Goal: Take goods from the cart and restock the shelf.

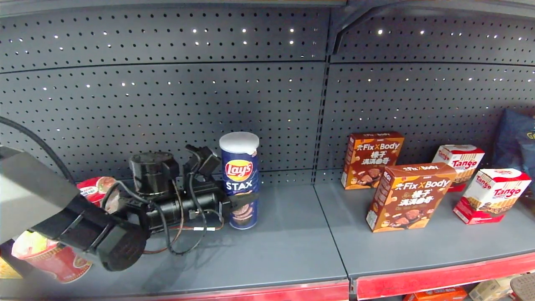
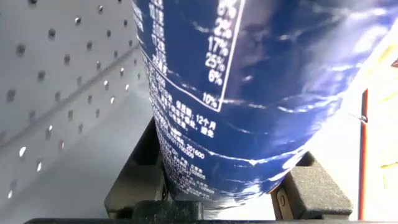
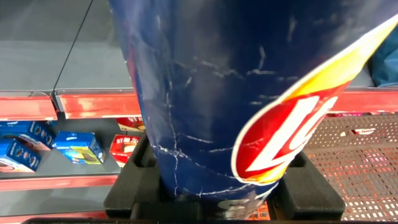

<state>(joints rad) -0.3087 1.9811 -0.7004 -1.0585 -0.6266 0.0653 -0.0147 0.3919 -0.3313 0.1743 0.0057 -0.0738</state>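
Observation:
A tall blue chip can [image 1: 240, 179] with a white lid stands upright on the grey shelf [image 1: 292, 246], near the pegboard back wall. My left gripper [image 1: 235, 197] comes in from the left and is shut on its lower half. In the left wrist view the can [image 2: 249, 93] sits between the black fingers [image 2: 311, 190]. A second blue chip can [image 3: 249, 93] is held in my right gripper [image 3: 224, 186], which is shut on it above a red mesh cart basket [image 3: 364, 155].
Two brown snack boxes [image 1: 371, 165] [image 1: 407, 196] and two red-and-white wafer boxes [image 1: 459, 163] [image 1: 493, 194] stand on the right shelf section, with a dark bag [image 1: 516, 138] behind. Red cup noodles [image 1: 54, 257] [image 1: 94, 188] sit at the left. Lower shelves hold blue boxes [image 3: 74, 146].

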